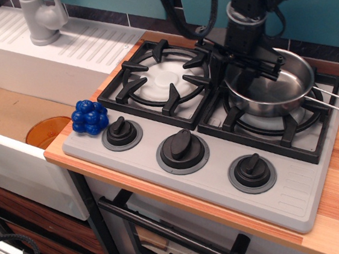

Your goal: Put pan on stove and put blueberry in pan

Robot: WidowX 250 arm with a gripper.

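Pan [272, 87]: I see it on the stove's [223, 176] right burner.
Gripper [232, 79]: spread across the pan's left rim.
Blueberry [90, 116]: well apart, far left.

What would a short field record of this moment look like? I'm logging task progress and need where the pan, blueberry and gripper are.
pan: sits on the right burner of the stove, handle pointing right
blueberry: on the stove's front left corner, beside the left knob; not in the pan
gripper: low at the pan's left rim; open or shut cannot be told
pan contents: no blueberry inside
left burner: nothing on it
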